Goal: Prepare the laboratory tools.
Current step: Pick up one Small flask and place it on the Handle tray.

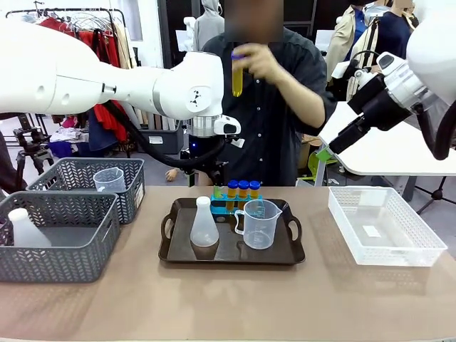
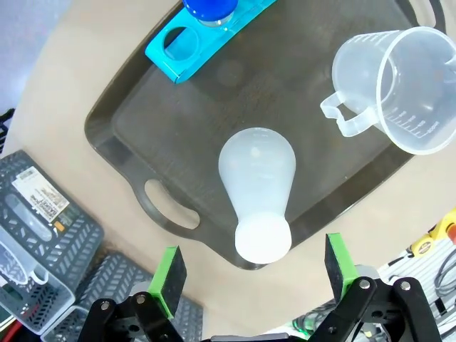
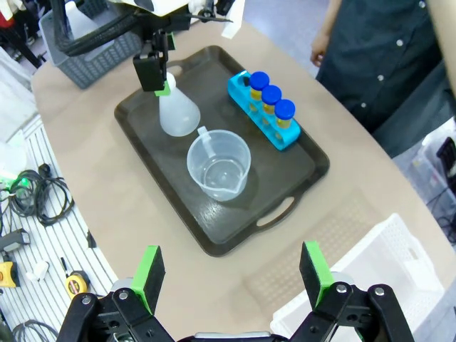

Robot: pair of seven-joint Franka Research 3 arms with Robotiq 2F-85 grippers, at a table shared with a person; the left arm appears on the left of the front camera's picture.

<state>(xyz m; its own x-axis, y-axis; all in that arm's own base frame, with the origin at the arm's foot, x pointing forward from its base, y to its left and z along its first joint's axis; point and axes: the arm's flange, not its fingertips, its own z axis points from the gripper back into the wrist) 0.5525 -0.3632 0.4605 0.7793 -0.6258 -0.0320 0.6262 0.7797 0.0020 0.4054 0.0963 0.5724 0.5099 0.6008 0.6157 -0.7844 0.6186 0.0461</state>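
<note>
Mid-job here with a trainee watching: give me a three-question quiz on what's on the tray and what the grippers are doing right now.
1. How many blue-capped tubes stand in the blue rack?
2. True or false: the left gripper is shut on the conical flask.
3. The fourth tube is: A) in the measuring beaker, B) in the person's hand, C) lying on the dark tray.

Key: 1. Three, with one hole empty. 2. False; it is open above the flask. 3. B.
</note>
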